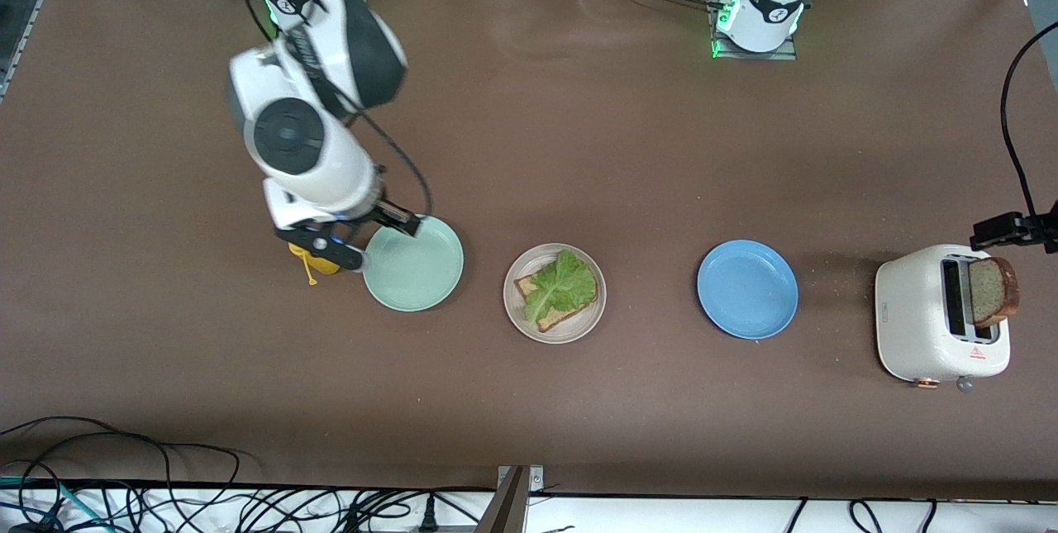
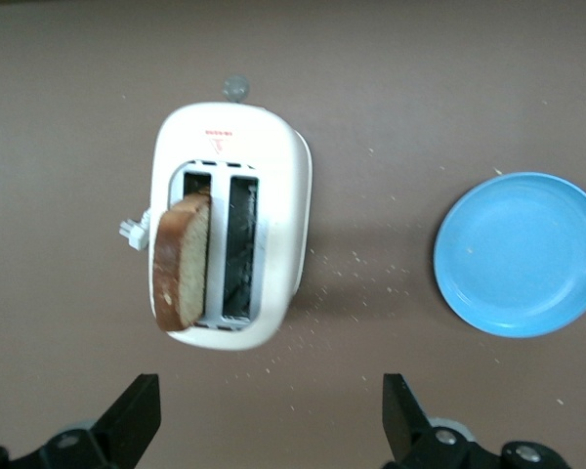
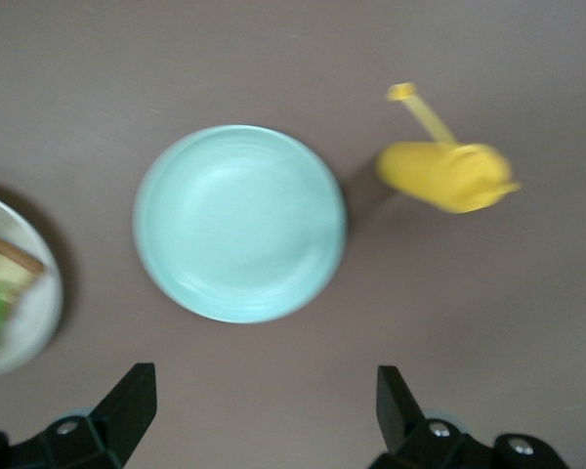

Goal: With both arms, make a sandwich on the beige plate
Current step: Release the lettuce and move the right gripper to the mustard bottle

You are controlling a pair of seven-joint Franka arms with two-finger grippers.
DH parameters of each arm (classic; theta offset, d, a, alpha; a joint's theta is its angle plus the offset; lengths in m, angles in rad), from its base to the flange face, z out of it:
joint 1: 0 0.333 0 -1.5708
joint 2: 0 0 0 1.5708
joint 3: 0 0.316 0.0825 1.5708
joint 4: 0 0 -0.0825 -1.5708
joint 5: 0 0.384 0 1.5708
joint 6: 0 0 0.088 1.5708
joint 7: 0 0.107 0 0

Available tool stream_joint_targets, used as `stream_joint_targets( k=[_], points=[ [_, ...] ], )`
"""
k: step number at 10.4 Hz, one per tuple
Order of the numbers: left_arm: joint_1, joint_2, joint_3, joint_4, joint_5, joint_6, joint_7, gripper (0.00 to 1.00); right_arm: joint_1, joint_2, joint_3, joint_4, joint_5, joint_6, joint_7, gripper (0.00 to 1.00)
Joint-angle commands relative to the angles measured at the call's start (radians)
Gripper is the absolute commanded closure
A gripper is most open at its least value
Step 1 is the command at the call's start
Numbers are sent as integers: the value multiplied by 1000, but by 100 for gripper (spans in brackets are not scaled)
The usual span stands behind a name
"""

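Fingers spread on both grippers, nothing held. Your round beige plate has one brown bread slice plus ruffled green lettuce leaf; top slice is in the white toaster (well apart from plate). Only right wrist view shows the yellow bottle whole.

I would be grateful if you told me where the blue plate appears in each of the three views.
Front view: the blue plate lies between the beige plate and the white toaster.
Left wrist view: the plate is at the picture's edge, apart from the toaster.
Right wrist view: not in it.
Shared landmark: the toaster, in the front and left wrist views.
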Motion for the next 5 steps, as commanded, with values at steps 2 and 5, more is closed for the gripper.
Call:
stream_joint_targets(
  k=[2,5],
  points=[
    [31,56,-10,17,32,119,19,0,-135,-272,22,-358,-6,61,-356,0],
    [65,111,-10,17,32,205,34,0,-218,-367,-34,-498,-1,130,-681,0]
  ],
)
